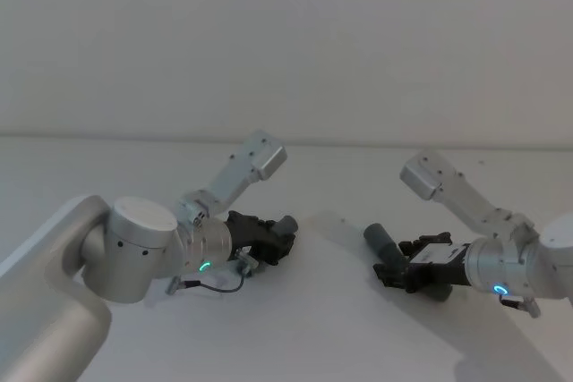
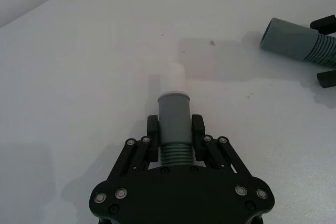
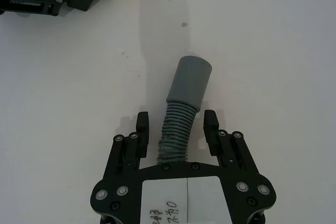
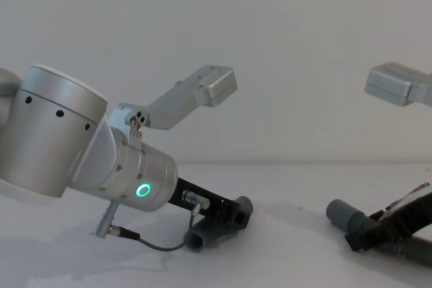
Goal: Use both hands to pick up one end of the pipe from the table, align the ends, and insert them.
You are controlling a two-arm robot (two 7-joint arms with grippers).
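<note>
Left gripper [image 2: 175, 124] sat low over the table [image 2: 79, 77] on the robot's left. Its two fingers pressed against the sides of the left pipe piece [image 2: 174, 153], right where the ribbing met the left cuff [image 2: 174, 109]; I judged that a firm clamp. A white tip [image 2: 173, 77] stuck out beyond that cuff, pointing across the surface toward the other arm. In the chest view this piece lay close to the table, though I could not tell whether it rested there or hung just clear. Open table lay between the two ends, which were well apart and not lined up.

Right gripper [image 3: 177, 119] was on the robot's right, also low. Its fingers stood apart on either side of the ribbed hose [image 3: 177, 132], with a gap showing on each side, so nothing was gripped there. The right cuff [image 3: 190, 80] reached out past the fingertips, angled roughly toward the left arm but off the line of the white tip.

The step in hand, as I read it, was the pick-up: made on the left, unfinished on the right. The next move would call for the right fingers to close on the ribs just behind the cuff. Both arms would then lift, turn the cuff mouth square to the white tip and bring the two together along one axis; a skewed approach would likely jam at the rim
</note>
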